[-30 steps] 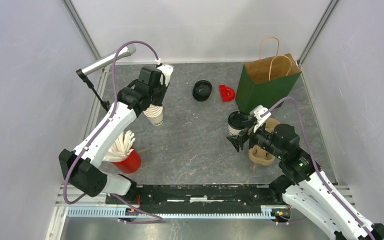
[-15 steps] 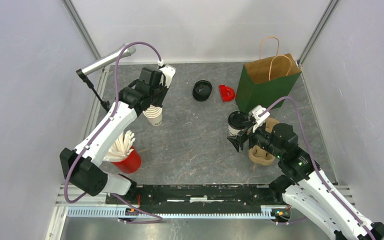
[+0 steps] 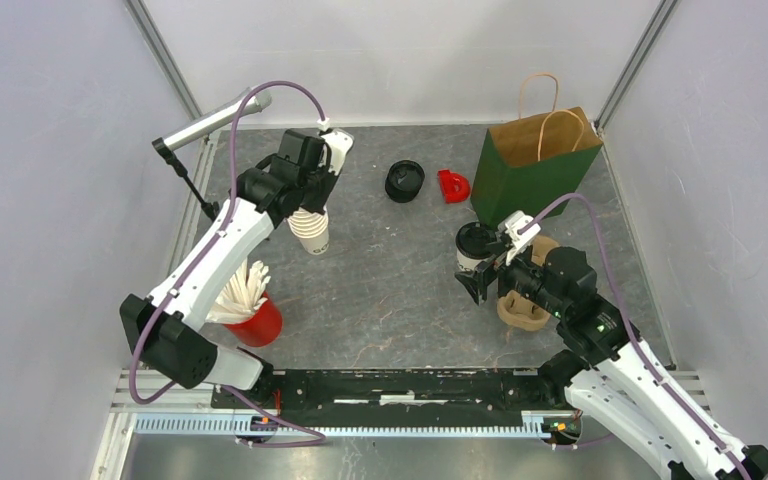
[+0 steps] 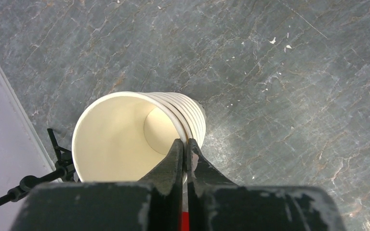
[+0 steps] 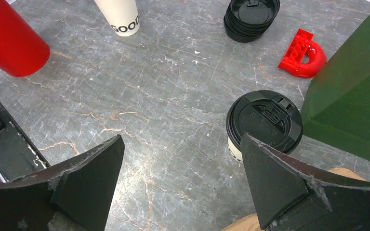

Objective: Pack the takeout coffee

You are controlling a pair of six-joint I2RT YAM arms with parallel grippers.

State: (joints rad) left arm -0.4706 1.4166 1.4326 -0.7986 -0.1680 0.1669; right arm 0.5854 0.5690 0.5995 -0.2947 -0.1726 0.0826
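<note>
Takeout coffee: one small cream paper cup under a round black plastic lid with a moulded sip-hole. It stands upright on the surface just beside the bag's near corner. Only this one lidded cup is in view.

Surface: grey, veined, stone-look sheet, flat and matte.

Paper bag: green-faced with a kraft-brown inside and twisted paper handles. It stands open at the far right.

Right tool: two black wedge fingers spread wide. It hovers near the lidded cup, which lies ahead of its right-hand finger and not between the jaws.

Left tool: pressed together, pinching the wall of the topmost lidless cup, one finger inside the rim and one outside.

Stack of lidless cups: nested cream paper cones with rolled rims and dark print.

Moulded-pulp piece: brown, rounded, largely hidden under the right arm. It is probably a cup carrier.

Red cup: smooth plastic, holding white sticks.

Stack of black lids: round, glossy, nested.

Red D-shaped piece: ribbed plastic.

Step in hand, as judged: taking a fresh cup off the stack, with packing not begun. The next move calls for a straight lift that frees one cup without dragging its neighbours along.
</note>
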